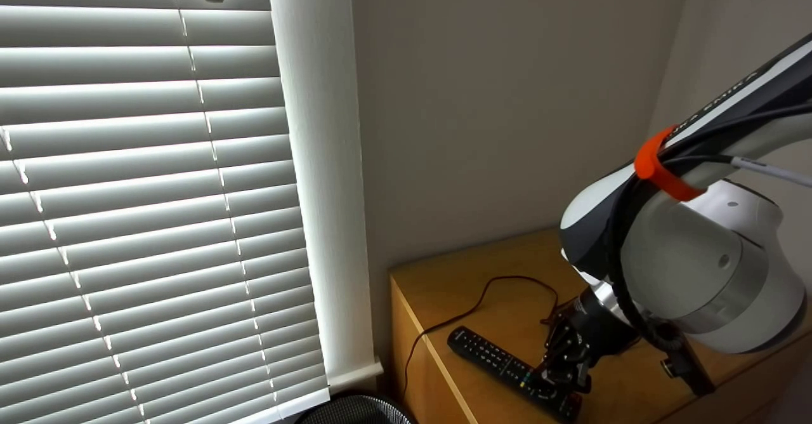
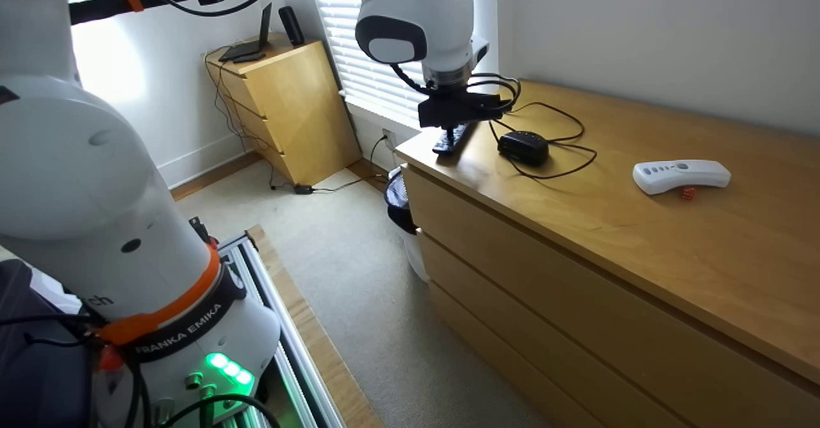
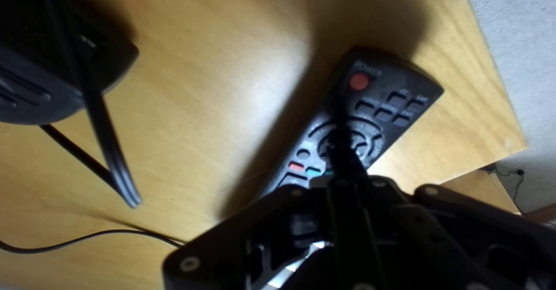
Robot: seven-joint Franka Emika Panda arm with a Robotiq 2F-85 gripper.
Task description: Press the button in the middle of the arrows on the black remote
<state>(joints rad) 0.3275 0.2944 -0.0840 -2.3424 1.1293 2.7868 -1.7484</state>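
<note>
The black remote [image 1: 491,357] lies flat on the wooden dresser top, close to its edge; it also shows in an exterior view [image 2: 442,148] and in the wrist view [image 3: 382,94]. My gripper points down over it, with its fingertips together and nothing seen between them [image 3: 341,151]. In the wrist view the tips cover the middle of the round arrow pad, so the centre button is hidden. The gripper also shows in both exterior views [image 1: 543,369] [image 2: 450,137]. The tips are at or just above the remote; I cannot tell if they touch.
A black corded device [image 2: 523,148] lies beside the remote, also in the wrist view [image 3: 56,60]. Its black cable [image 1: 472,310] loops over the dresser top [image 2: 640,236]. A white device [image 2: 682,174] and a red die [image 2: 687,193] lie farther along. A bin [image 2: 398,205] stands below the dresser's end.
</note>
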